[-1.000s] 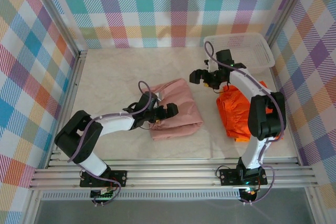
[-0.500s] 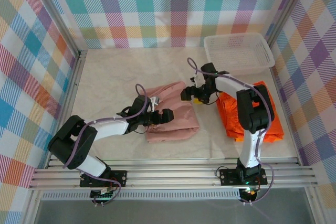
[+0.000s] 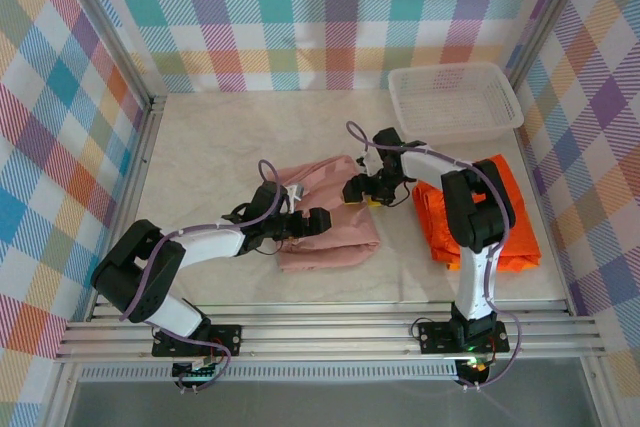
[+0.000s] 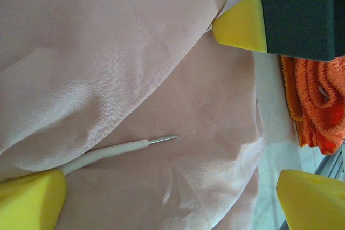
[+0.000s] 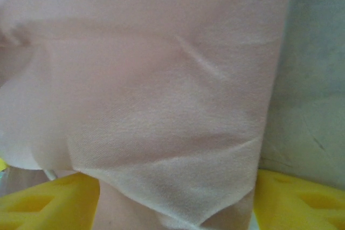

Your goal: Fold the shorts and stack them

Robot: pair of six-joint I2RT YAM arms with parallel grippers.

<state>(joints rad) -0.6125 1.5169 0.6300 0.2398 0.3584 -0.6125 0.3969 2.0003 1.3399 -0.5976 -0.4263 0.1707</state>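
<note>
**Now, two arms, one garment**

From above, the pink shorts (image 3: 330, 219) lie crumpled at the middle of the counter (image 3: 215, 147). The orange shorts (image 3: 485, 217) lie just beside them at 3 o'clock, with a thin strip of bare counter between the two. The white mesh basket (image 3: 455, 97) sits in the far corner at 1 o'clock, apart from both. The left fingers (image 3: 318, 218) reach in from 8 o'clock over the middle of the pink cloth. The right fingers (image 3: 358, 187) come back from 3 o'clock to the shorts' 2 o'clock corner.

The left wrist view adds detail the overhead view lacks. Its own yellow tips stand wide apart above flat pink cloth, holding nothing. A white cord (image 4: 108, 152) with a metal tip lies across the fabric. One yellow tip of the right arm sits at the pink edge at 1 o'clock, and orange ruffles show at 3 o'clock.

The right wrist view shows its own two yellow tips apart, one on either side of a fold of pink cloth. The fold's straight edge runs down the 3 o'clock side, with bare counter beyond it.

Open counter lies from 9 to 12 o'clock of the pink shorts. At 6 o'clock a narrower bare band runs before the metal rails (image 3: 330, 332).
</note>
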